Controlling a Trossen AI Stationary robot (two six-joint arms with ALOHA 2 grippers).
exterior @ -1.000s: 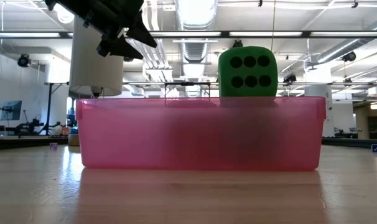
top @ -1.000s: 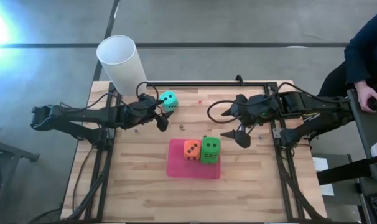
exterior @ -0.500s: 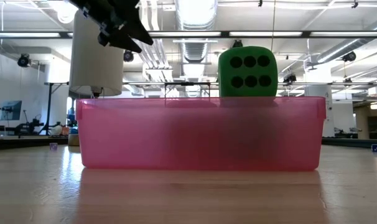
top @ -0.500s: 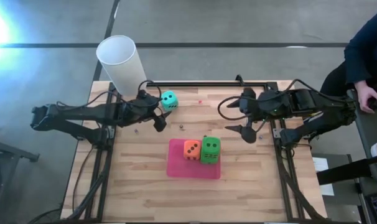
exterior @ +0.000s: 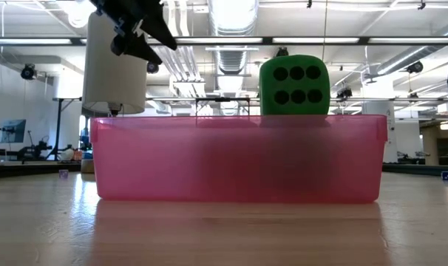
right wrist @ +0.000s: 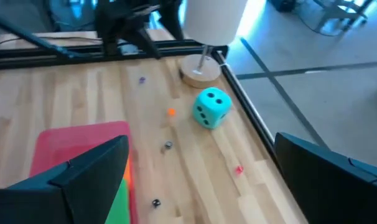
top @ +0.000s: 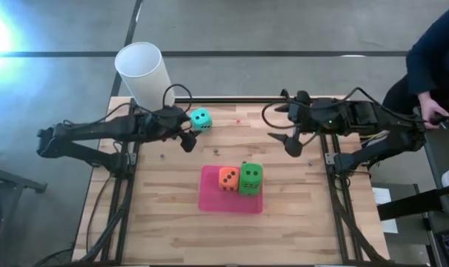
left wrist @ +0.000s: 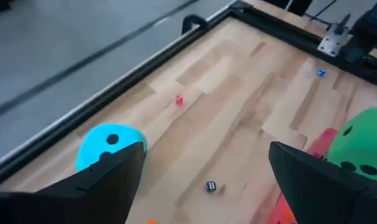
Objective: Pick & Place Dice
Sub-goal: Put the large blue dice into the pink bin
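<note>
The teal die [top: 201,119] rests on the table near the far left; it also shows in the wrist views [left wrist: 107,144] [right wrist: 211,107]. The orange die [top: 227,178] and a green die [top: 250,179] sit in the pink tray [top: 213,199]; the green die [exterior: 294,85] rises above the tray's rim [exterior: 239,122]. My left gripper [top: 186,133] hangs open above the table, just left of the teal die and a little nearer than it. My right gripper [top: 283,142] hangs open at the far right, high above the table.
A white cylinder [top: 144,74] on a stand with a wooden foot [right wrist: 200,71] rises at the far left corner. Tiny dice lie scattered on the wood [left wrist: 210,186] [left wrist: 179,99] [left wrist: 320,72]. A black rail [top: 247,100] runs along the far edge. A person's sleeve [top: 432,59] shows at the far right.
My left gripper has risen and tipped its fingers up, still open beside the teal die, which has not moved. My right gripper has gone up and toward the far edge, turning as it went, still open. The dice in the tray have stayed put.
</note>
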